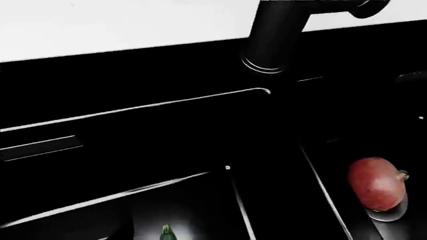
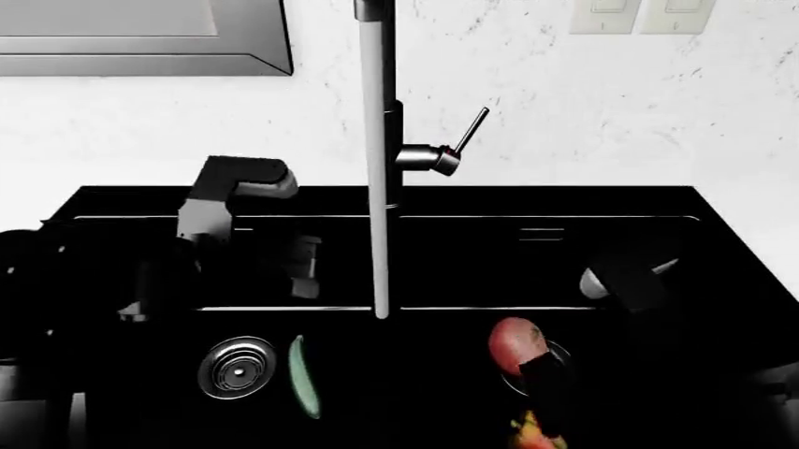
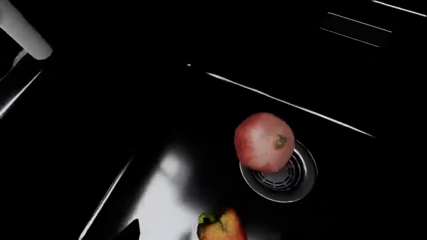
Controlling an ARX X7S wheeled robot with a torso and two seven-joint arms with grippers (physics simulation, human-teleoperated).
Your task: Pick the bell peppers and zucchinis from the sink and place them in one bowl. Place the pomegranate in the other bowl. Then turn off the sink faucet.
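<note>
Head view: both arms hang over the sink, each gripper's opening indiscernible

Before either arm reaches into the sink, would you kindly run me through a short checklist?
1. Pomegranate in view, resting on right basin's drain: ok.
2. Bell pepper visible beside it: ok.
3. Zucchini lying free in left basin: ok.
4. Water off: ok, no stream runs from faucet.
5. Bowls in view: not ok.
6. Fingers open on both arms: cannot tell.
</note>
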